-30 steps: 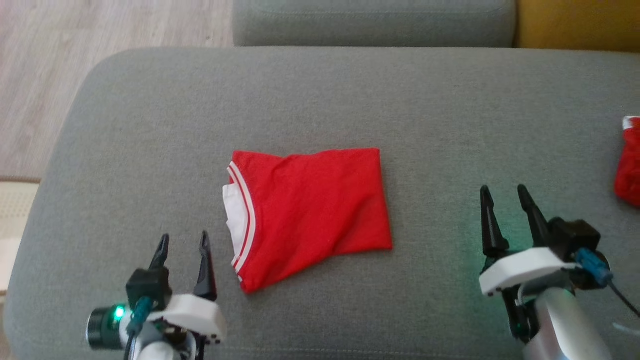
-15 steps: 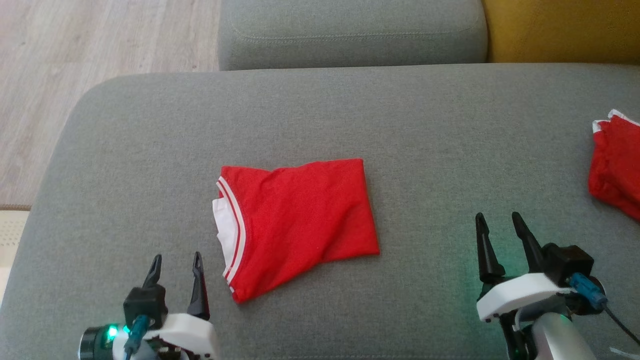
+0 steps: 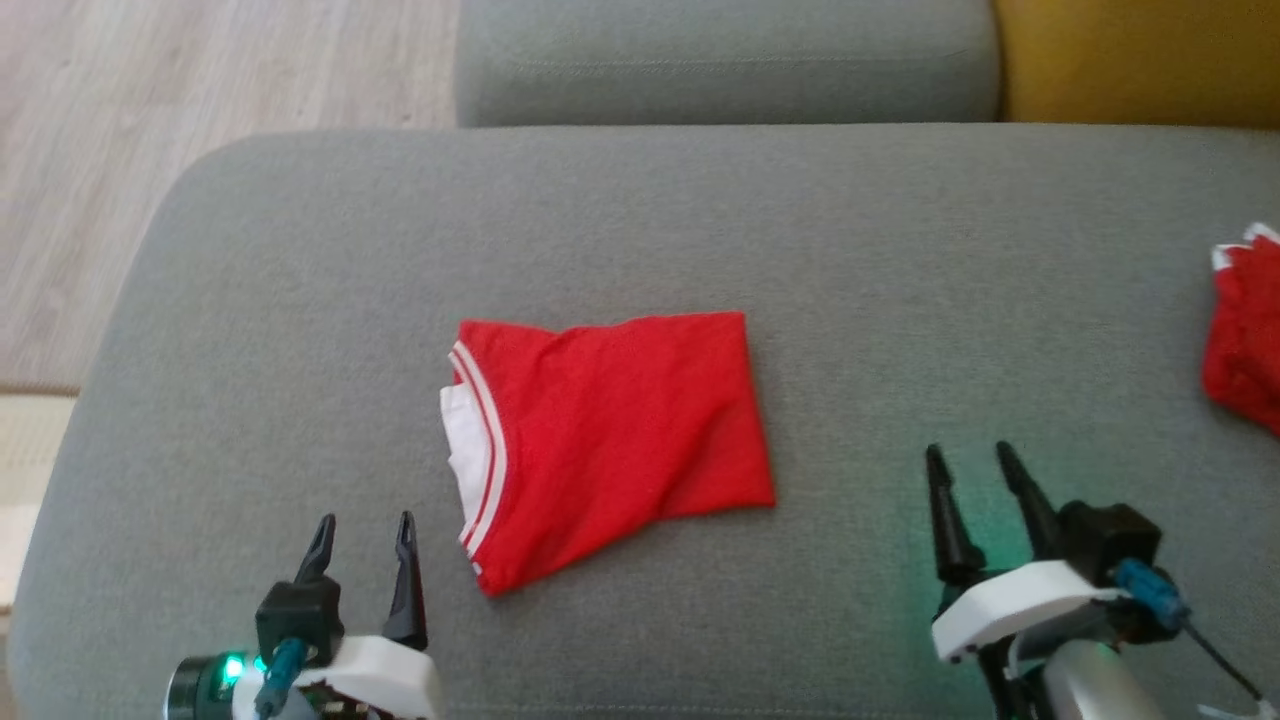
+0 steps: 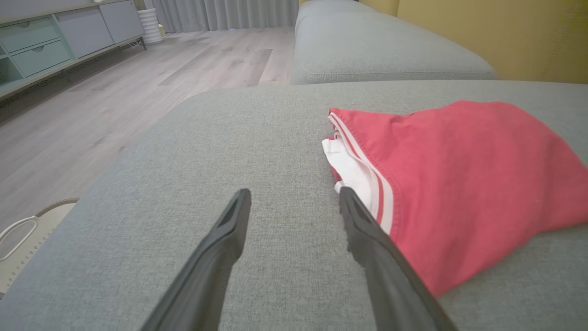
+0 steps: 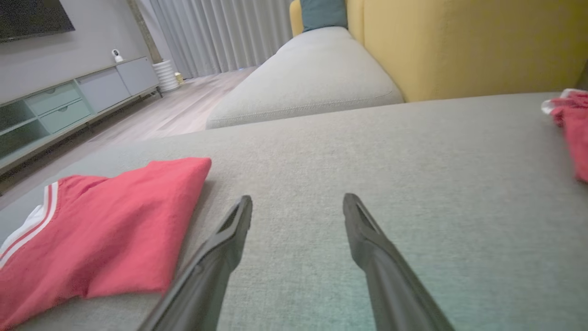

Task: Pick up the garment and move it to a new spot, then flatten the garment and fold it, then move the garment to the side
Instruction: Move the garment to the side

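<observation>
The left gripper [image 3: 365, 522] and right gripper [image 3: 969, 455] each had black tapered fingers [image 3: 406, 585], a white housing [image 3: 1010, 605] and a teal cable connector [image 3: 1145, 592].

My head camera looks steeply down on the grey sofa cushion [image 3: 300, 250]. My two wrist cameras sit low over it, facing the yellow backrest [image 3: 1140, 50]. All three views share the red jersey [image 3: 620, 430], closest in my left wrist's.
</observation>
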